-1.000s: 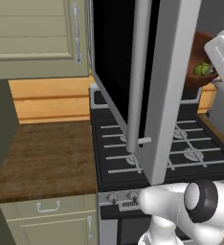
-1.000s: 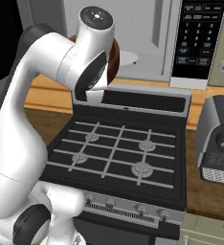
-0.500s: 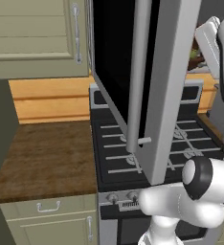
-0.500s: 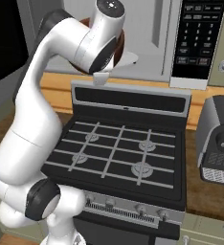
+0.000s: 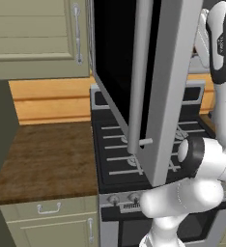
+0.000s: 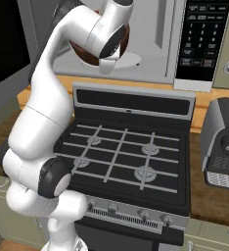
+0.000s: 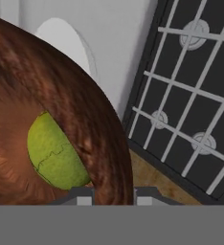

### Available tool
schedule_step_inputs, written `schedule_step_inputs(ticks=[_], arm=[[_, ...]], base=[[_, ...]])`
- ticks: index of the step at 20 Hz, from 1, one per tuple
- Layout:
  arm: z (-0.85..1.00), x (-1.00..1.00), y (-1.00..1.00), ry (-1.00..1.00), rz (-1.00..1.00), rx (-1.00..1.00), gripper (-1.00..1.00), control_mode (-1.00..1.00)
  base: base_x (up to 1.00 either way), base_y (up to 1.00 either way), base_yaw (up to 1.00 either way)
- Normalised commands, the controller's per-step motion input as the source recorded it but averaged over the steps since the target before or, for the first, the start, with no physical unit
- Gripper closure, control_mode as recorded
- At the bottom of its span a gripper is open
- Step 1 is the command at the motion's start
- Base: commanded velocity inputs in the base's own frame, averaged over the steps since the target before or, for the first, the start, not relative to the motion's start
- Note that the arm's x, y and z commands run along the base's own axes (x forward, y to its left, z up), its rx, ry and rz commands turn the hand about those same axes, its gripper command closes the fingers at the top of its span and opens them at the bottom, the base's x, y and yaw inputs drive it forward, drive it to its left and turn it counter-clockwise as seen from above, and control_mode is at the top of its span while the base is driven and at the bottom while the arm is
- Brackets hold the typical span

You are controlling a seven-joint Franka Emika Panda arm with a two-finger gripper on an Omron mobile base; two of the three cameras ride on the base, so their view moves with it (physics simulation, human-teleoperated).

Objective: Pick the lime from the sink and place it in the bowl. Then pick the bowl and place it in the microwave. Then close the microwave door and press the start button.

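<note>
One lime (image 7: pixel 54 152) lies inside the brown wooden bowl (image 7: pixel 61 119) in the hand view, low against the bowl's inner wall, with the bowl's rim sweeping across the picture just above the claw (image 7: pixel 109 194). That view also shows the pale microwave floor and its round turntable (image 7: pixel 66 43) behind the bowl, and the black gas range (image 7: pixel 190 95) below to the right. From the right base view the bowl (image 6: pixel 94 55) appears as a dark brown shape held up at the open microwave (image 6: pixel 150 44), mostly covered by the white arm; the lime cannot be seen from there. The keypad panel (image 6: pixel 199 34) and a grey coffee machine (image 6: pixel 224 142) on the wooden surface (image 6: pixel 204 196) appear on that side. In the left base view the open microwave door (image 5: pixel 144 82) swings out and blocks the cavity. Only the finger bases show, so I cannot tell whether the claw grips the bowl's rim.
</note>
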Motion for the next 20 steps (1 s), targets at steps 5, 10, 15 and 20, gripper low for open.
schedule_step_inputs(ticks=[5,10,15,20], arm=[[-0.17,0.53,0.10,0.00,0.00,0.00,1.00,-1.00],[-0.20,0.49,0.00,0.01,0.00,0.00,1.00,-1.00],[-0.05,0.43,0.00,0.00,0.00,0.00,1.00,-1.00],[-0.07,0.45,0.00,0.00,0.00,0.00,1.00,-1.00]], base=[[0.00,0.00,0.00],[0.00,0.00,0.00],[0.00,0.00,0.00],[0.00,0.00,0.00]])
